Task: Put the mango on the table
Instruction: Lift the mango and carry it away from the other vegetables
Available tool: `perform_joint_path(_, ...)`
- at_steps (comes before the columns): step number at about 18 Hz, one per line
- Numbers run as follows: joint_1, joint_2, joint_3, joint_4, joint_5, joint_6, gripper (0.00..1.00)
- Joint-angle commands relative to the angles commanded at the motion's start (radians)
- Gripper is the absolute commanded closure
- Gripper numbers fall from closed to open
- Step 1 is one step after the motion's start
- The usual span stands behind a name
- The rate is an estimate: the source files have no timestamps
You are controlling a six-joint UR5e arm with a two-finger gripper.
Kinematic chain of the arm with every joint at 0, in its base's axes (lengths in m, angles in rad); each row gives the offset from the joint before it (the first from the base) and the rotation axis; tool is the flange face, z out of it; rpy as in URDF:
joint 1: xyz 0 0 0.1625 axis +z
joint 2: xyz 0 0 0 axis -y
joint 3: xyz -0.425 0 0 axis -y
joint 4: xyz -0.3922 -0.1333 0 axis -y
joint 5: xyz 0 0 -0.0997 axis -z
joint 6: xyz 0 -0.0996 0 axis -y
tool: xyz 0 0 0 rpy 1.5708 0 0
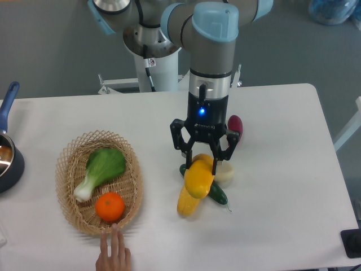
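The mango is smooth and plain yellow. It hangs between the fingers of my gripper, which is shut on its upper part. The mango is over the white table, right of the middle, and overlaps the top end of a kernel-textured corn cob lying below it. I cannot tell whether the mango touches the corn cob or the table.
A green cucumber, a cream-white round item and a purple eggplant crowd around the gripper. A wicker basket at the left holds a bok choy and an orange. A human hand is at the front edge. A dark pot is at the far left.
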Motion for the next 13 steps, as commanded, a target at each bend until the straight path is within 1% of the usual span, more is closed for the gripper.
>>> perform_joint_path(2, 0.003, -0.025, 0.002, 0.002, 0.014, 0.044, 0.48)
perform_joint_path(3, 0.011, -0.047, 0.014, 0.002, 0.020, 0.067, 0.48)
perform_joint_path(4, 0.034, -0.073, 0.037, 0.002, 0.018, 0.078, 0.48)
perform_joint_path(6, 0.049, -0.130, 0.090, 0.003, 0.020, 0.097, 0.48)
perform_joint_path(7, 0.055, -0.162, 0.115, 0.003, 0.021, 0.127, 0.48)
perform_joint_path(8, 0.066, -0.208, 0.148, 0.002, 0.035, 0.181, 0.48)
perform_joint_path(11, 0.075, -0.278, 0.193, 0.005, 0.115, 0.261, 0.48)
perform_joint_path(13, 0.087, -0.327, 0.224, 0.012, 0.132, 0.293, 0.48)
